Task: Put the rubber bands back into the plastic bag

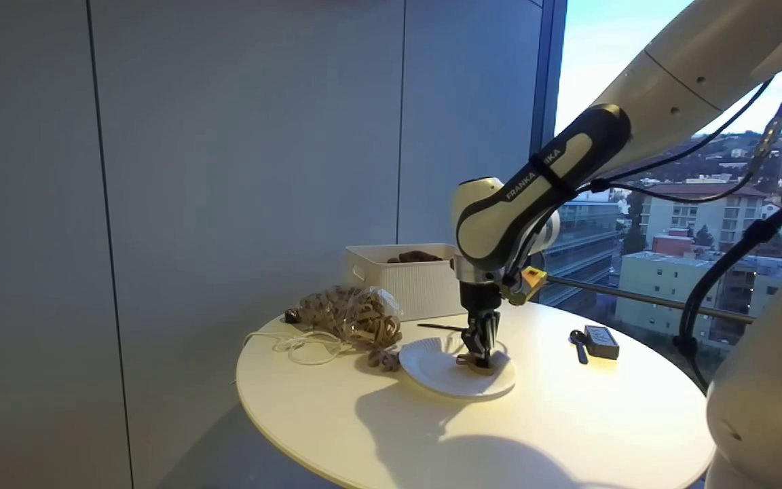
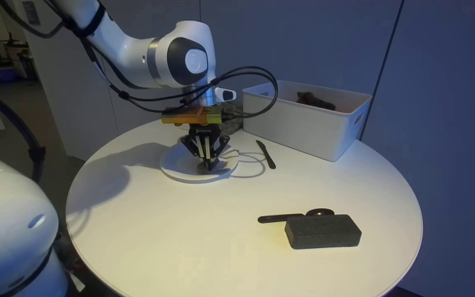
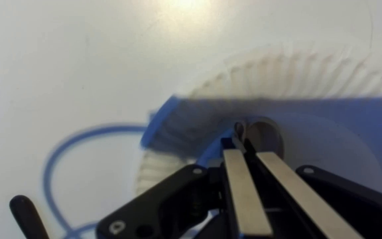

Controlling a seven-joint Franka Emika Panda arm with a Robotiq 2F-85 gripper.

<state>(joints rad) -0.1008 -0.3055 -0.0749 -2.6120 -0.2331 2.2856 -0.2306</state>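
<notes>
My gripper (image 1: 482,361) points down over a white paper plate (image 1: 428,373). It also shows in an exterior view (image 2: 208,164) and in the wrist view (image 3: 239,146). Its fingers are closed on a brown rubber band (image 3: 240,128), whose loops stick out past the fingertips at the plate (image 3: 287,74). The rubber band also shows in both exterior views (image 1: 467,363) (image 2: 201,167). The clear plastic bag (image 1: 350,314), full of brown rubber bands, lies on the table beside the plate. Some bands (image 1: 383,359) lie at its near end. The bag (image 2: 232,120) is mostly hidden behind the arm elsewhere.
A white box (image 1: 418,292) with a brown item inside stands behind the bag and plate. A black knife (image 2: 266,154) lies between plate and box. A black spoon (image 2: 281,218) and a dark block (image 2: 323,232) lie farther off. A white cord (image 1: 309,348) lies by the bag.
</notes>
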